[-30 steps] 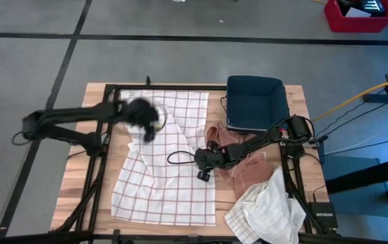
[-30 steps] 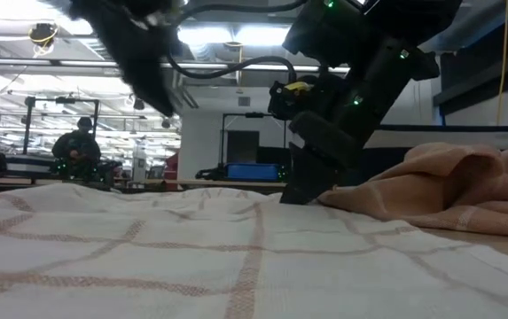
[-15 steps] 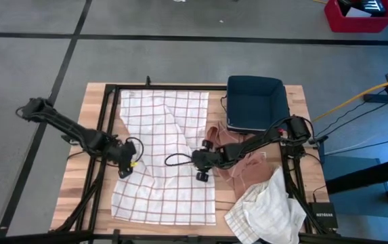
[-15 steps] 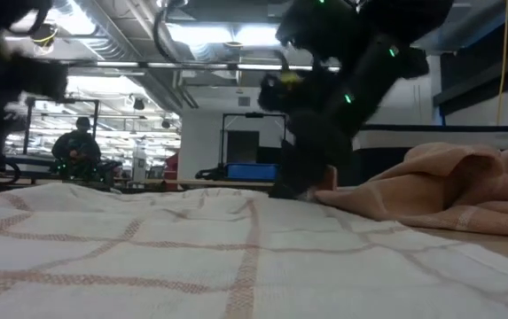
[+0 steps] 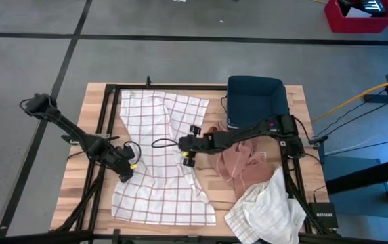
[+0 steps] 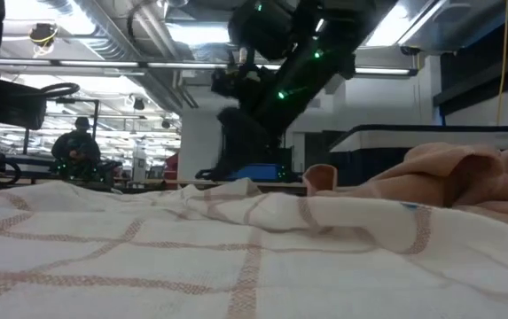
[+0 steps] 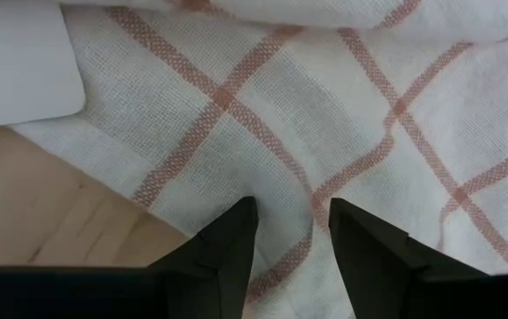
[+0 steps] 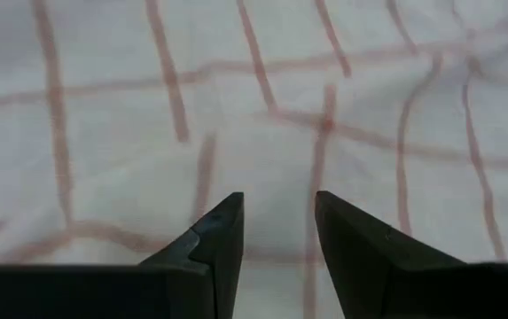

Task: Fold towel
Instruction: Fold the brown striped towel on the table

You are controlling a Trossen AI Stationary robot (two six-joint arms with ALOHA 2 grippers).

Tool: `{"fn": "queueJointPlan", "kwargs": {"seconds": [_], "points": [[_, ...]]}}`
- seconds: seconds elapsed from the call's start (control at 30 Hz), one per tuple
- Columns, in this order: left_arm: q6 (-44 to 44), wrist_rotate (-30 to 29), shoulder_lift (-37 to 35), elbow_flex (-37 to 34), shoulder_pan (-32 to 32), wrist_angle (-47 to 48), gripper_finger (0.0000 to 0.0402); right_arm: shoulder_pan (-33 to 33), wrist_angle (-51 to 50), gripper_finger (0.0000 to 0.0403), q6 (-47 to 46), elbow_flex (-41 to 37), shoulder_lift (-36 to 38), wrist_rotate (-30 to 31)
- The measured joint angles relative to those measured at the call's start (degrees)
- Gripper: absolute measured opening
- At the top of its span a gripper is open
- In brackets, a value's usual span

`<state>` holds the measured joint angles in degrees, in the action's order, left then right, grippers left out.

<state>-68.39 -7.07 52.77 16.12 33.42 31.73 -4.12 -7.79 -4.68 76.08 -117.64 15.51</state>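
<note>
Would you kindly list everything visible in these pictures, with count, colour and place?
checked towel: one, white with red lines, spread rumpled over the table's left and middle.
tan cloth: one, bunched right of the towel.
cream cloth: one, crumpled at the table's near right corner.
bin: one, dark blue, at the far right of the table.
table: one, light wood.
red crate: one, on the floor, far right.
person: one, distant, in the room behind.
left claw: black, open, at the towel's left edge.
right claw: black, open, over the towel's middle.
</note>
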Motion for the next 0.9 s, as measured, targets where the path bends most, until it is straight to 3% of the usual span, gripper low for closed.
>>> {"fn": "queueJointPlan", "kwargs": {"seconds": [0.2,0.33,0.73,0.83,0.9], "points": [[-1.6,-0.3,0.0,0.0,1.8,0.2,0.0143,0.5,-6.0,0.0144,0.7,1.2,0.8,-2.0],[-3.6,-0.2,0.0,-0.1,2.7,0.3,0.0143,1.6,-9.7,0.0144,1.8,-0.4,0.0,0.2],[-9.9,0.1,0.1,-0.1,9.6,0.3,0.0143,9.4,-26.3,0.0144,5.3,-2.0,0.9,14.4],[-11.4,0.4,0.1,-0.1,10.2,0.2,0.0143,9.6,-28.3,0.0144,5.5,-1.0,3.2,13.9],[-12.3,0.6,0.1,-0.1,10.7,-0.1,0.0143,8.3,-27.7,0.0144,4.9,1.2,5.3,9.8]]}}
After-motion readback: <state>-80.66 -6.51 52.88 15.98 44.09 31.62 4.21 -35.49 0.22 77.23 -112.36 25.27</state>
